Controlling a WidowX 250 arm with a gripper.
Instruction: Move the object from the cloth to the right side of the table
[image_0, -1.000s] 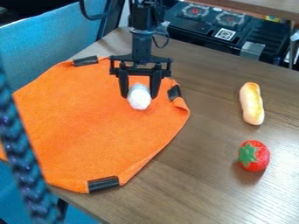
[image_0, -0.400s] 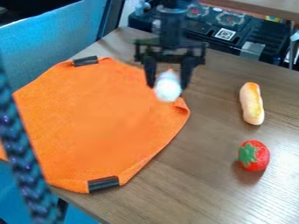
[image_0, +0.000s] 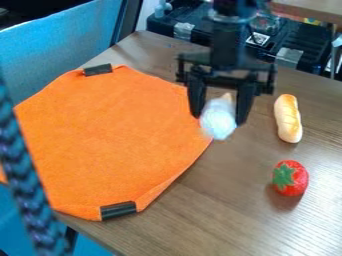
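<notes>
Orange cloth (image_0: 113, 135) lies on the left part of the wooden counter (image_0: 227, 200). Black strips (image_0: 118, 210) sit at its near and far edges. The gripper (image_0: 219, 119) hangs downward at the cloth's right edge. Its jaws are closed on the white object (image_0: 218, 122), one on each side. The white object, tan at its upper end, partly overlaps the cloth's edge in the camera view; its clearance above the counter cannot be determined. An elongated bread roll (image_0: 288, 119) lies to the right. A red fruit (image_0: 291, 178) with a green leaf rests nearer the camera.
</notes>
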